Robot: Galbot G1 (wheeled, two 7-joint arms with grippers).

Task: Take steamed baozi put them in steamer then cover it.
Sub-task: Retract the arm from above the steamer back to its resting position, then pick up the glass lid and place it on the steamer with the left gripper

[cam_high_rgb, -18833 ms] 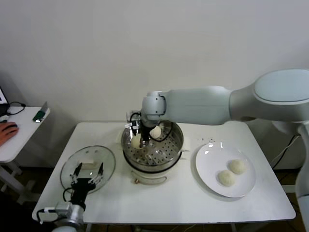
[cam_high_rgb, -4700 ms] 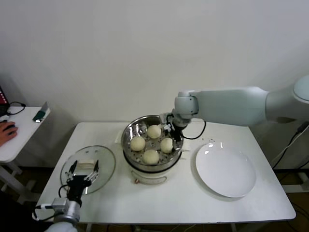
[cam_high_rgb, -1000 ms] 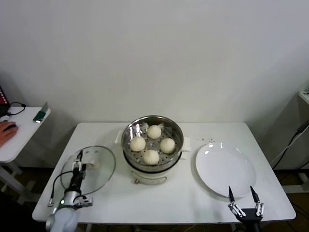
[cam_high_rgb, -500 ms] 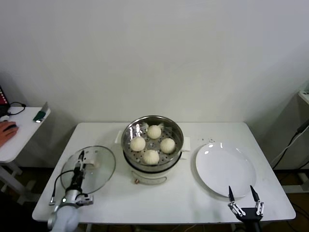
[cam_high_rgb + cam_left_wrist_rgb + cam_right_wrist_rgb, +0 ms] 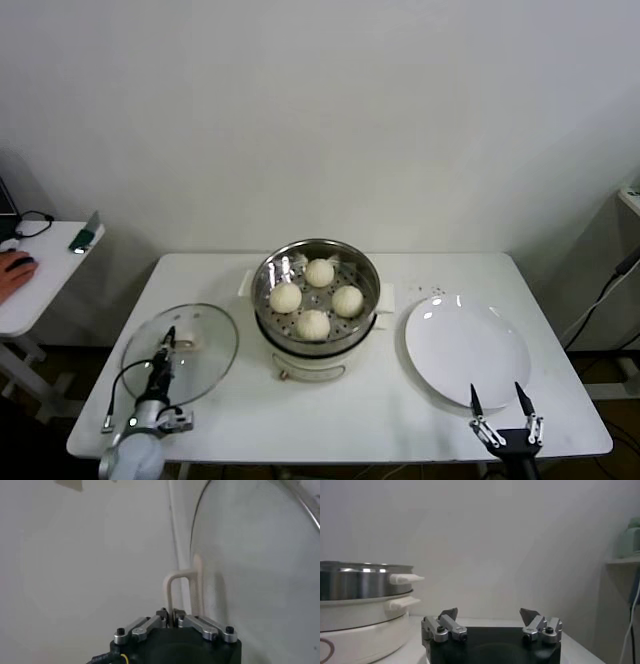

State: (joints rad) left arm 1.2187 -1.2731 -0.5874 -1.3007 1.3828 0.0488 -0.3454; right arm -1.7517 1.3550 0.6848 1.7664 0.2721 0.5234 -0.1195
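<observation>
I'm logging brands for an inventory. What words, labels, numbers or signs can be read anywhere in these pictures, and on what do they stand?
None: no readable text shows in any view.
steamer: a small round mark low on its front, too small to read.
glass lid, plate, buns: plain, no print.
device on the side desk: too small to tell whether it bears any text.

I found no legible text, label, brand, number or sign on any item in view during my inspection.
</observation>
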